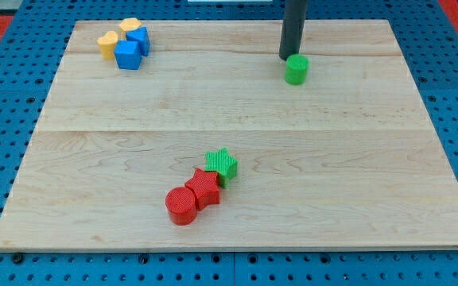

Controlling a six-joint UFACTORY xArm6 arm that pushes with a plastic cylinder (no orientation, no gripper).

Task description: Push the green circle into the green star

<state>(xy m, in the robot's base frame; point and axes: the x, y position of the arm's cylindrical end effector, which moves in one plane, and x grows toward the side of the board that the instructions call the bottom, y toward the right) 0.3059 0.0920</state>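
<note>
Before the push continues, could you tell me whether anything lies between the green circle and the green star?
Nothing visible does. My tip sits just on the far side of the green circle, and bare board runs from there down-left to the green star. The red blocks lie beyond the star.

Single camera view: looked down at a slant on the wooden board (237,111), from beyond the board's near edge at the view's bottom. Faced toward the board's far edge at the view's top. Moderately near; whole board in frame, blue pegboard (6,143) showing around it.
</note>
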